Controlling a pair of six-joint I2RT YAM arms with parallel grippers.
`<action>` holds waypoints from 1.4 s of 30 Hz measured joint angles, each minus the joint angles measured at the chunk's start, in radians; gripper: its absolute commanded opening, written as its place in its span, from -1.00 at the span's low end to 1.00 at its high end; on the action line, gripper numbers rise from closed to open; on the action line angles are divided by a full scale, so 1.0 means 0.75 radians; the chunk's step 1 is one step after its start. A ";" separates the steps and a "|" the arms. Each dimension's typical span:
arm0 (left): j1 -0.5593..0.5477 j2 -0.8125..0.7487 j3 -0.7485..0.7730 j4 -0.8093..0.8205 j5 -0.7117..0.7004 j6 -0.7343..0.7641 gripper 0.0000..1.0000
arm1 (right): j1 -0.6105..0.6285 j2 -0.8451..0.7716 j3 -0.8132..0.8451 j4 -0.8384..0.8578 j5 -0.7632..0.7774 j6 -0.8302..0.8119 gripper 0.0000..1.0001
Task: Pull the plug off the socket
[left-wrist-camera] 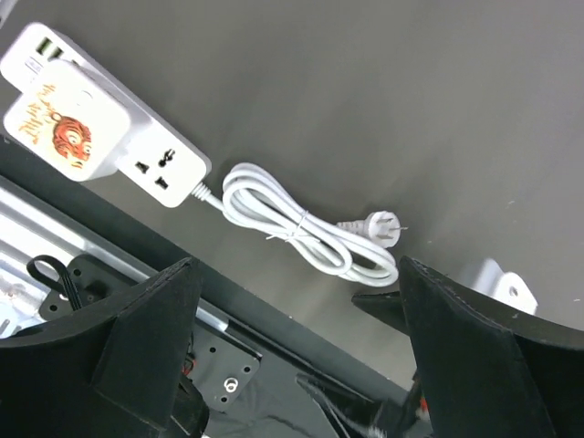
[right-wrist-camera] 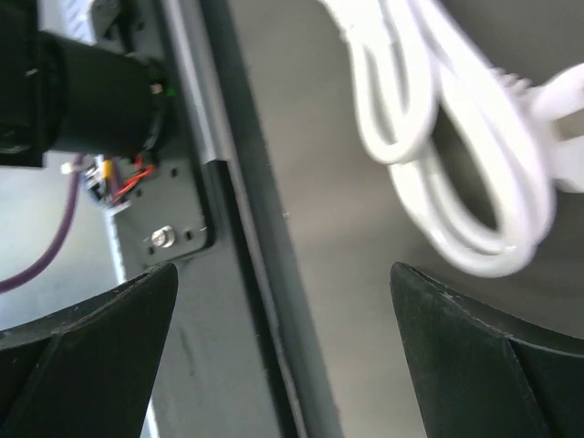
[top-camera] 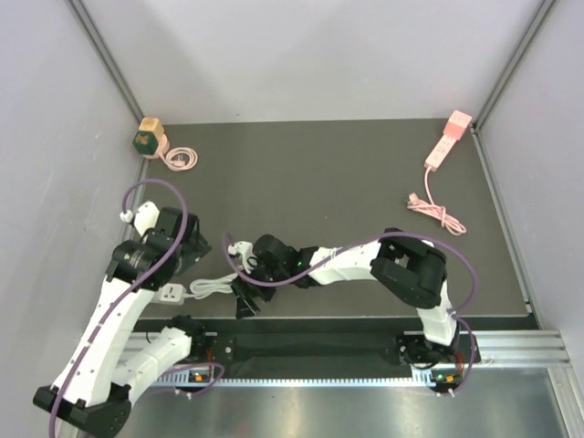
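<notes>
On the white power strip (left-wrist-camera: 169,169), toward its USB end, a square adapter plug (left-wrist-camera: 64,128) of smooth white plastic with an orange printed figure is seen, apparently seated in its socket. The pull is therefore judged not yet made, and grasping and lifting are left to do. From the strip's other end, its glossy white cord (left-wrist-camera: 292,224) is bundled in rounded loops, with the pronged mains plug (left-wrist-camera: 383,228) lying free on the matte dark mat (left-wrist-camera: 365,91). Over the cord beside the strip, the left gripper (left-wrist-camera: 297,292) is held spread wide with nothing gripped. The right gripper (right-wrist-camera: 283,283) is likewise spread wide and empty.
</notes>
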 measured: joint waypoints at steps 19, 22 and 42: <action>0.000 -0.115 0.157 -0.033 -0.259 -0.142 0.80 | -0.001 0.194 0.263 -0.014 0.211 0.011 0.39; 0.000 -0.102 0.162 -0.037 -0.292 -0.185 0.80 | -0.007 0.199 0.262 -0.019 0.245 0.010 0.16; 0.000 0.073 0.080 -0.053 -0.346 -0.282 0.78 | -0.132 0.176 0.171 0.023 0.272 -0.005 -0.18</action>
